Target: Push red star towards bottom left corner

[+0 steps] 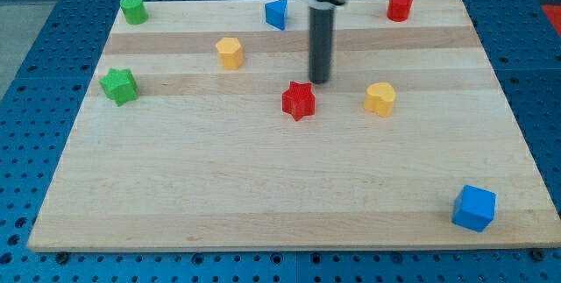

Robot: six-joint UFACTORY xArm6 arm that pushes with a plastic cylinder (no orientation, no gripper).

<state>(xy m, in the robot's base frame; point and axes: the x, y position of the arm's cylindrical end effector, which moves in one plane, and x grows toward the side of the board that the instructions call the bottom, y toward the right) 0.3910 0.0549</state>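
Observation:
The red star (299, 100) lies near the middle of the wooden board (263, 187). My tip (321, 81) stands just above and to the right of the red star, a small gap away from it. The rod rises straight up to the arm at the view's top.
A green star (118, 85) lies at the left, a green cylinder (133, 9) at the top left. A yellow block (230, 53) and a blue block (277, 13) lie near the top. A red cylinder (400, 5) lies top right, a yellow block (380, 98) right of centre, a blue cube (474, 208) bottom right.

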